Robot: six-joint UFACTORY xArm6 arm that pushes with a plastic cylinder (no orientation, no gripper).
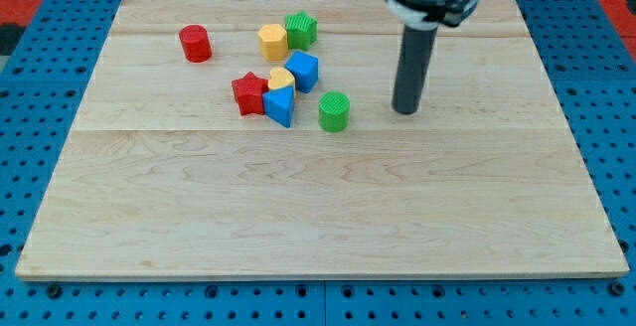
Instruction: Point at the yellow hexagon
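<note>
Yellow hexagon block [272, 41], made of smooth plastic, is sitting on the pale wooden board [318, 207] toward the view's top, left of centre. It is touching the green star-shaped block [300, 29], which is lying just to its upper right.

Below that pair, 4 more blocks are crowding together. The blue cube-like block [302, 71] is sitting just below and right of the hexagon, the small yellow heart-like block [280, 78] is pressing against its left side, the red star-shaped block [249, 92] is lying at the cluster's left edge, and the blue wedge-shaped block [280, 105] is sitting at the bottom, touching the red star. The green cylinder [335, 111] is standing just to the right of that wedge, slightly apart from it. The red cylinder [196, 44] is standing alone, well to the left of the hexagon.

My rod is hanging down from the view's top right, and my tip [404, 111] is resting at board level to the right of the green cylinder, near it but not touching. It is well apart from the yellow hexagon, which is lying up and to the left across the cluster. I am carrying no gripper, so my tool is simply a bare rod, holding nothing and touching no block.

A blue perforated table surface [40, 167] is showing around the board.
</note>
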